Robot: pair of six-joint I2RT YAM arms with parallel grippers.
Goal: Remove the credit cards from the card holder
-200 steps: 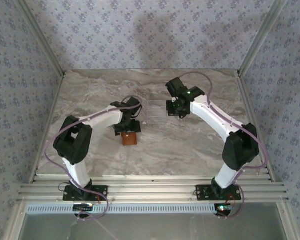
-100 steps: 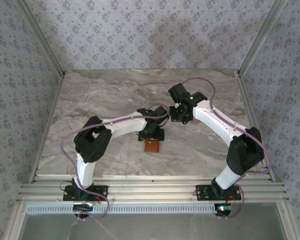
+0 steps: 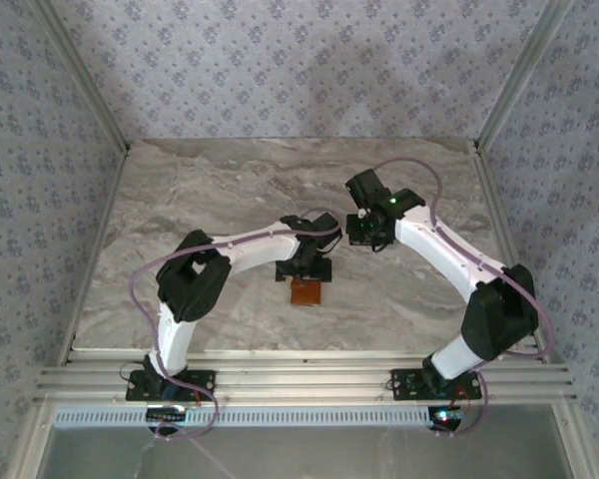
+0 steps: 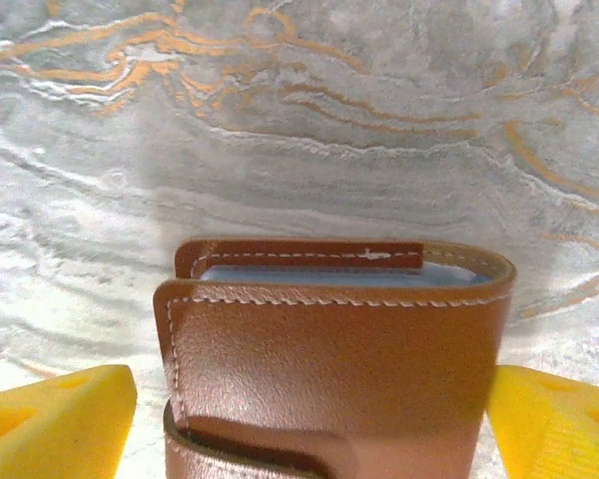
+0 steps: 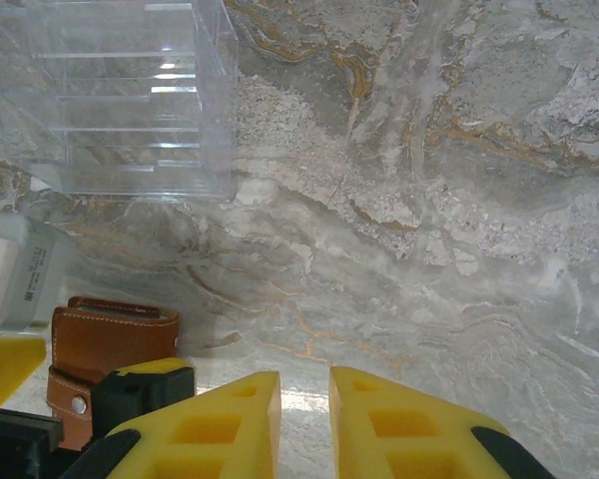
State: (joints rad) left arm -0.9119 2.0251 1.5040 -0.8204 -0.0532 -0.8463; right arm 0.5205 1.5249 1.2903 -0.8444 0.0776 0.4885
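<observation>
The brown leather card holder (image 4: 329, 369) is folded shut, with a grey-blue inner edge showing along its top. It lies near the table's middle (image 3: 304, 292). My left gripper (image 4: 314, 399) is open and straddles it. A sliver of marble shows between the left yellow finger (image 4: 55, 419) and the leather, while the right finger (image 4: 554, 419) sits against the other side. The credit cards are hidden. My right gripper (image 5: 304, 399) hovers over bare marble just right of the card holder (image 5: 110, 344). Its pads are almost together with nothing between them.
A clear plastic box (image 5: 130, 100) stands on the marble beyond the card holder, to the far left in the right wrist view. Both arms meet near the table's centre, the right gripper (image 3: 367, 232) close behind the left gripper (image 3: 304, 264). Patterned walls enclose three sides.
The left arm carried the card holder rightward to the table's middle, and its jaws have spread a little. The right gripper drifted slightly right and nearer.
</observation>
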